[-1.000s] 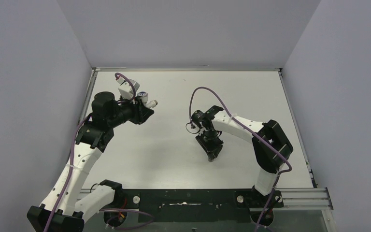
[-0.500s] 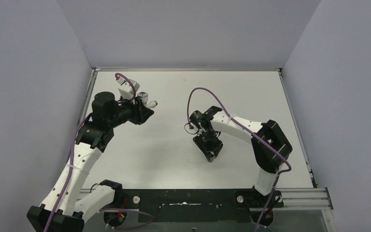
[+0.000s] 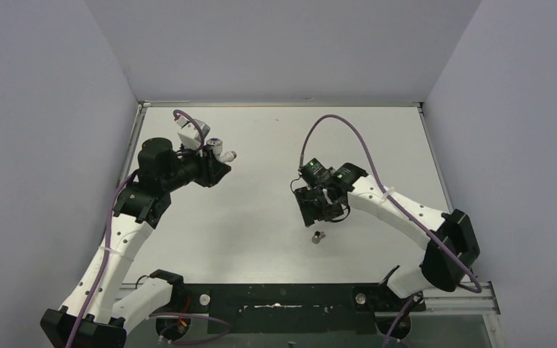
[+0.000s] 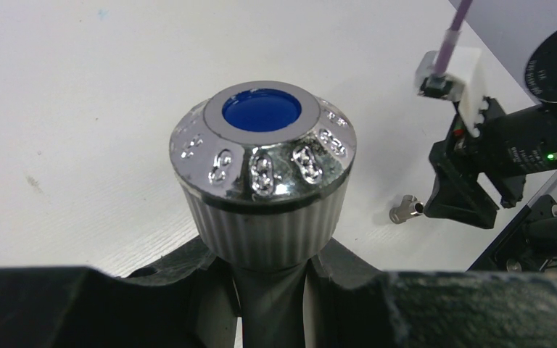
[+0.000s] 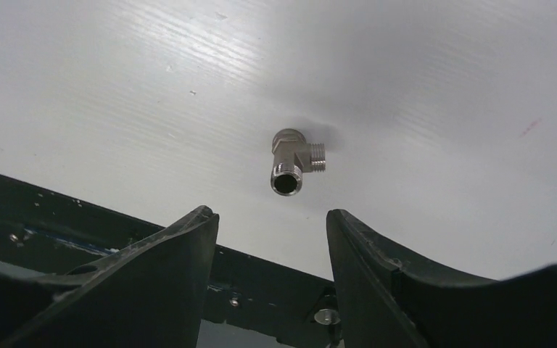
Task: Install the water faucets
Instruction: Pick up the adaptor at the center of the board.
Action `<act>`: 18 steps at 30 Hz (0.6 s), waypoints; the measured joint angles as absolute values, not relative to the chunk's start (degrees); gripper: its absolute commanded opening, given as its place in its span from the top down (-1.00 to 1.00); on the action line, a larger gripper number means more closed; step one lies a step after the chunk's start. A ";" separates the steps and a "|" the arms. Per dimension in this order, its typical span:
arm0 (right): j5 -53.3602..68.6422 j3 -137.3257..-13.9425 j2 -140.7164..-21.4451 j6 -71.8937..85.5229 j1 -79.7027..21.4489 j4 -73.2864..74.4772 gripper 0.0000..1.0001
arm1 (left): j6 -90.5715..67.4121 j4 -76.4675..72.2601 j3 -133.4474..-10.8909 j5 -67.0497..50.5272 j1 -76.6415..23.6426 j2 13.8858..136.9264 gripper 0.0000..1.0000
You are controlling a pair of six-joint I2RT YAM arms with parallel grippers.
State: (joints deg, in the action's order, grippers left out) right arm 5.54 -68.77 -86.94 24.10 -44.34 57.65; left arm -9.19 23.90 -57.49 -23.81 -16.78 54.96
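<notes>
My left gripper [image 3: 214, 161] is shut on the white faucet body [image 3: 222, 151], held above the table at the back left. In the left wrist view its chrome knob with a blue dot [image 4: 262, 110] fills the middle, the neck clamped between the black fingers [image 4: 188, 275]. A small metal threaded fitting [image 3: 318, 236] lies alone on the table; in the right wrist view the fitting [image 5: 292, 160] lies a little beyond the fingers. My right gripper [image 3: 318, 212] hangs open just behind it, with nothing between its fingertips [image 5: 270, 217].
Grey walls enclose the white table [image 3: 261, 217] on three sides. A black strip [image 3: 283, 304] with the arm bases runs along the near edge. A purple cable [image 3: 341, 127] arcs over the right arm.
My right gripper has opened, let go of the metal fitting and lifted back from it; the fitting now lies on the table. The left arm has not moved.
</notes>
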 measured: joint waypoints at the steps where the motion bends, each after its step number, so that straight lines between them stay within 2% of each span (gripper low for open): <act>1: 3.86 -67.72 -84.71 26.76 -44.34 57.25 -0.17 | -9.15 23.90 -57.49 -23.81 -16.78 54.98 1.00; 9: -7.27 -60.99 -77.89 53.10 -46.65 56.58 -0.24 | -8.29 23.88 -57.49 -23.83 -16.78 54.98 1.00; 18: -13.19 -55.83 -75.40 79.00 -50.24 57.56 -0.26 | -8.36 23.81 -57.49 -24.23 -16.78 55.00 1.00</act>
State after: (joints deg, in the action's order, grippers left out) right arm -13.19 -55.83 -75.40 79.00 -50.24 57.56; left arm -8.36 23.81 -57.49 -24.23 -16.78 55.00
